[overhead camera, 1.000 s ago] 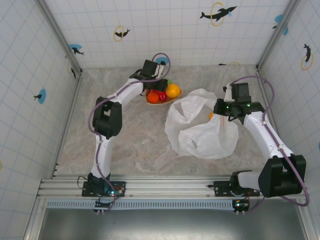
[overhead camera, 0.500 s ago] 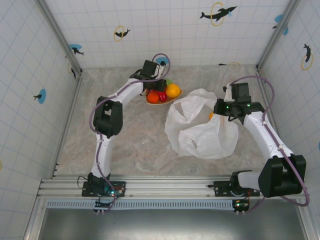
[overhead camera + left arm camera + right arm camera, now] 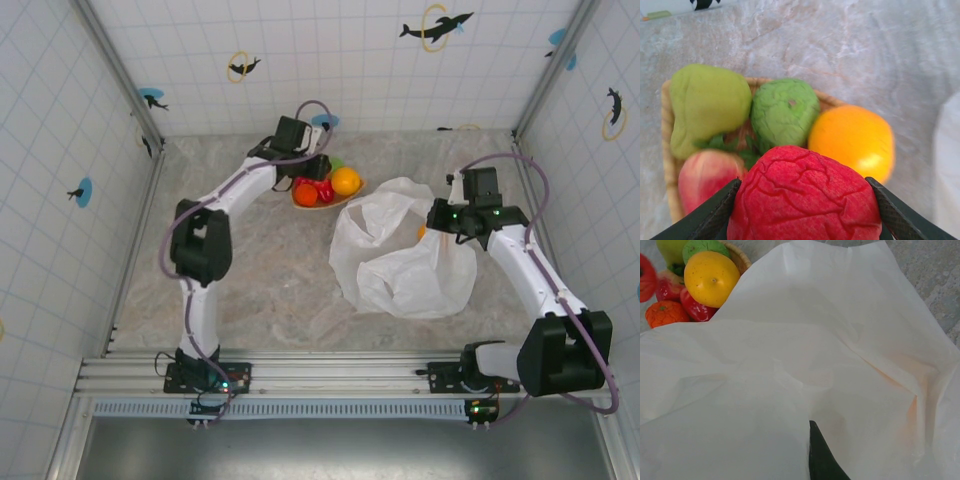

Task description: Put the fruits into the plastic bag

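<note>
White wrinkled bag [image 3: 805, 365] spreads over most of the frame, its film translucent and creased toward the right. One dark gripper finger [image 3: 822, 460] at the near edge, over the film; grip unclear. Past the bag's far-left edge is a basket [image 3: 739, 257] with a yellow fruit [image 3: 711, 278], green fruit [image 3: 705, 247], orange fruit [image 3: 665, 314] and red fruit [image 3: 696, 307]. Stone table [image 3: 935, 270] far right.
</note>
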`<state>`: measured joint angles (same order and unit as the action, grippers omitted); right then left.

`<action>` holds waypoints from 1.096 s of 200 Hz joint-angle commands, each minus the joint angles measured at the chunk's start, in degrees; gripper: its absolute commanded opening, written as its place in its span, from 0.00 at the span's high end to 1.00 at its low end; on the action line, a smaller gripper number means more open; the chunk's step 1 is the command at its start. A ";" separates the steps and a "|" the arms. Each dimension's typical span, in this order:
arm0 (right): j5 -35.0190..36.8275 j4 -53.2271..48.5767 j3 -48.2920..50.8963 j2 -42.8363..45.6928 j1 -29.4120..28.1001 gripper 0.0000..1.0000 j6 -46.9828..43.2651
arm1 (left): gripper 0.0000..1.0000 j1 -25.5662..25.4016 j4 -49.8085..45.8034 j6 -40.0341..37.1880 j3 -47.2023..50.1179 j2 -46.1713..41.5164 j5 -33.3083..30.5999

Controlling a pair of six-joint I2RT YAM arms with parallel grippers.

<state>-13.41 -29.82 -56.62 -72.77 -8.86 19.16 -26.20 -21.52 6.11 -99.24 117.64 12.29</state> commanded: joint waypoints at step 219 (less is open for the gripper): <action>-9.57 9.28 4.48 1.73 -1.91 0.97 9.67 | 0.59 -23.26 38.85 14.84 43.92 -17.68 5.91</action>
<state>-20.05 -23.09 -54.85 -72.53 -9.50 26.85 -48.42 9.32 18.11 -51.81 97.76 18.41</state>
